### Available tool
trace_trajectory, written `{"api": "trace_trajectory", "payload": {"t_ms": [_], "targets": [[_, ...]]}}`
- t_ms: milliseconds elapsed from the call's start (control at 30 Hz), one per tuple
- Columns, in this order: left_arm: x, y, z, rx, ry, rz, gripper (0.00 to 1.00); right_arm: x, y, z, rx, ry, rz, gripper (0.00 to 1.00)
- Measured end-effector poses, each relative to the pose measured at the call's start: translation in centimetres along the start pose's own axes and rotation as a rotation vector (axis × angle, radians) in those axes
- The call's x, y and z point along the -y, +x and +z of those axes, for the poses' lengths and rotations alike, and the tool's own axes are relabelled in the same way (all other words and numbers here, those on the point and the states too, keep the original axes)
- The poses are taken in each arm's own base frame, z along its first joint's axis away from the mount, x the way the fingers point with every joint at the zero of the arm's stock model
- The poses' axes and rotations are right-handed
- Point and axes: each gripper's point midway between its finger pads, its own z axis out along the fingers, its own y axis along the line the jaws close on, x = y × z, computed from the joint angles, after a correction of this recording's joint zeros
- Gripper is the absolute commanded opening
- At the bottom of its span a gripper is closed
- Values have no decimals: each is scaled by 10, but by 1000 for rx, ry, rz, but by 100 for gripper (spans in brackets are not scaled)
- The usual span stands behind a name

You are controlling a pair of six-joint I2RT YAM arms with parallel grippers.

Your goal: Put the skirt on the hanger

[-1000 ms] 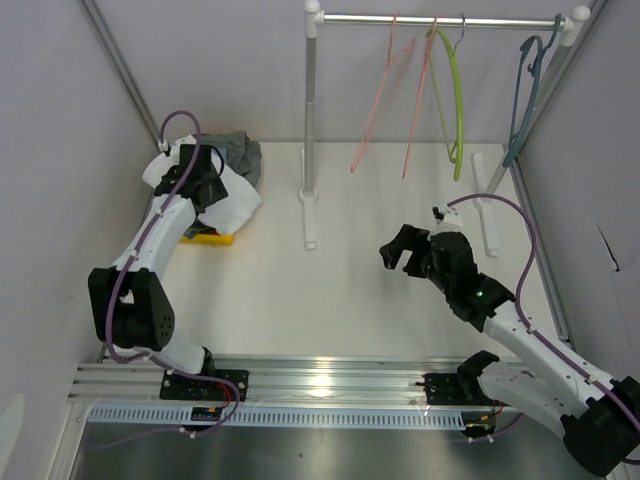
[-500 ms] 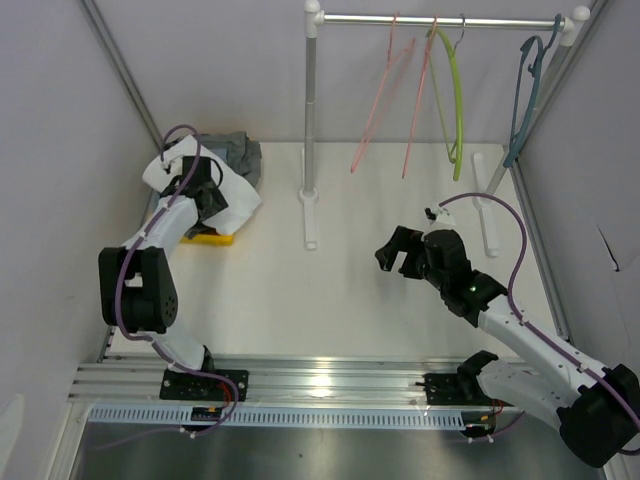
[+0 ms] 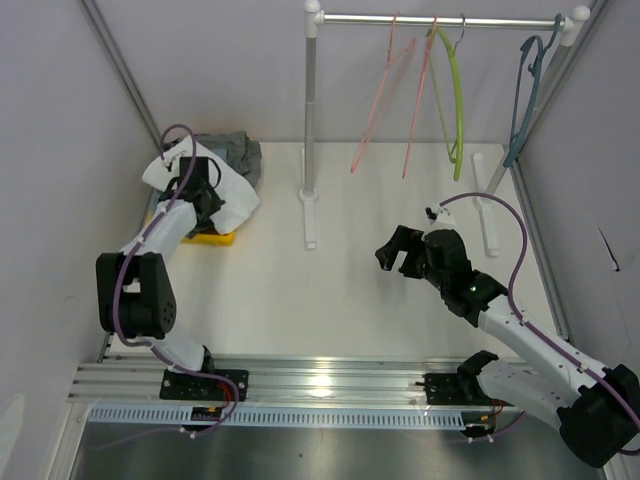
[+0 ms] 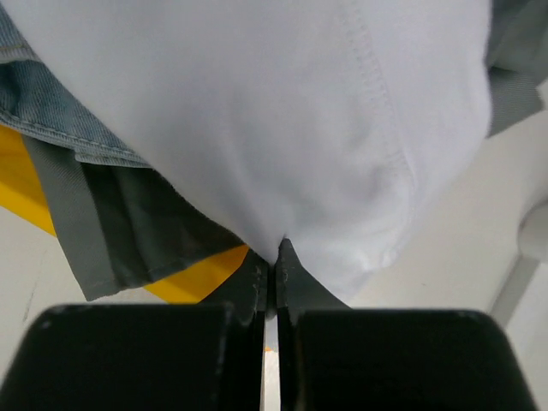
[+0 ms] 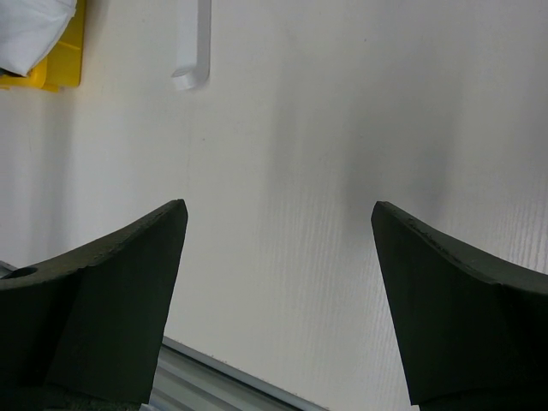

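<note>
The white skirt [image 4: 282, 111] lay heaped at the far left of the table [image 3: 330, 300], draped over a grey denim garment [image 4: 111, 223] and a flat yellow item [image 4: 184, 287]. The left tool [image 4: 274, 257] was pinched tight on the skirt's near edge, its jaws meeting with only a thin fold between them. The step in hand looked like the pick-up, with the hanging not yet begun. To do it well, the lift should go straight up and slowly, so the white cloth peels off the denim rather than dragging it along. A bite that thin could slip, so it would be wise to check the fold is caught before swinging right. The right tool [image 3: 397, 252] hung over the middle right of the table, jaws spread wide with nothing between them, well apart from the skirt. It seemed best placed to take a second corner or fetch a hanger.

The table was a plain white, faintly ribbed surface, likely giving cloth little friction. Pale grey walls closed it in on the left, far and right sides. A white rack [image 3: 311, 110] stood at the far side, its rail carrying two pink hangers [image 3: 372, 120], a green hanger [image 3: 458, 100] and a blue hanger [image 3: 523, 100], all well apart from the skirt.
</note>
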Motion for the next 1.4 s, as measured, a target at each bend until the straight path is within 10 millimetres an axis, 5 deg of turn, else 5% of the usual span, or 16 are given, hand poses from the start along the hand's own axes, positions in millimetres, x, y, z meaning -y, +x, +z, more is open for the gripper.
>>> {"api": "trace_trajectory", "payload": {"t_ms": [267,467,700,867,1000,1067,1167,1400], "targets": [[31,-26,-63,97,145,8,0,0,0,0,1,0,0,93],[76,-9,-140,146,309,51,0,-1,1,0,-4,-5,0,93],[116,58,-214,97,509,56,0,-5,2,-3,-26,-19,6,92],[119,168,-213,-73,540,147,2,-4,5,-5,-43,-9,27,91],[117,258,-193,-235,532,264,53,3,13,-6,-75,24,40,91],[110,292,-188,-306,535,313,63,8,18,-6,-92,46,40,91],[115,310,-194,-354,583,336,76,16,26,-6,-120,83,39,90],[133,285,-221,-315,718,289,78,28,35,-8,-157,143,31,86]]}}
